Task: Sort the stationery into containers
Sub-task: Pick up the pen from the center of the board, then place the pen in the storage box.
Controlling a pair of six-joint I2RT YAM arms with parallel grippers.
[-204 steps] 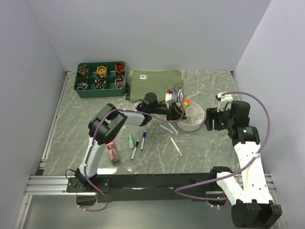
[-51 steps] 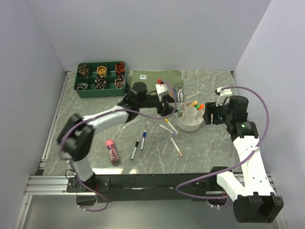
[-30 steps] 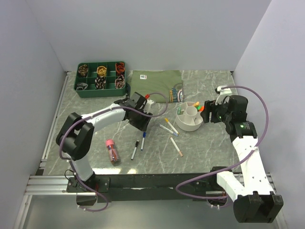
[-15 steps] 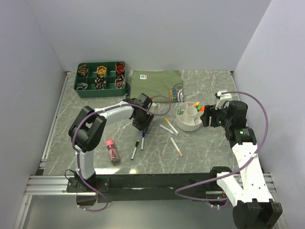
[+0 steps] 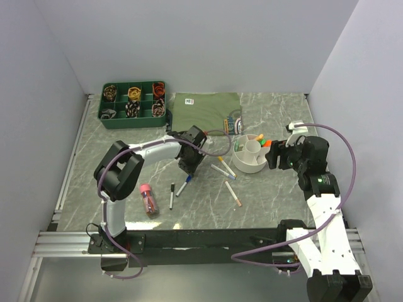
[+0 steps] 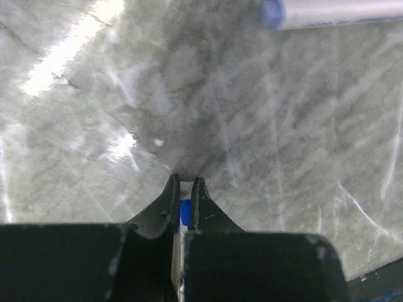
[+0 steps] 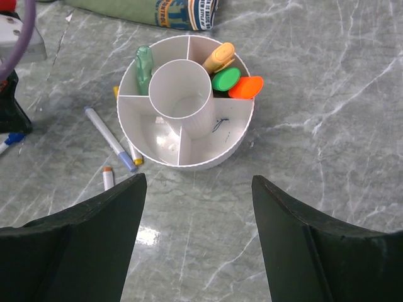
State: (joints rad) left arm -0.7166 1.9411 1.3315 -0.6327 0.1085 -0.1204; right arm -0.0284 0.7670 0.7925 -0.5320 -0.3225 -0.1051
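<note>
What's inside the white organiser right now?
Four pieces stand in the organiser's far ring compartments: a pale green marker, a yellow-orange highlighter, a green cap and an orange cap. The central cup looks empty; a small dark clip lies in the near right compartment. Walls hide the barrels.

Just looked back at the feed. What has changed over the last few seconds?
The green marker has gone from the table into the white organiser. The left gripper drew back from the organiser to the loose pens and shut on the blue-capped pen, which now lies tilted. The right gripper stays open by the organiser. The pink-capped tube has not moved.
</note>
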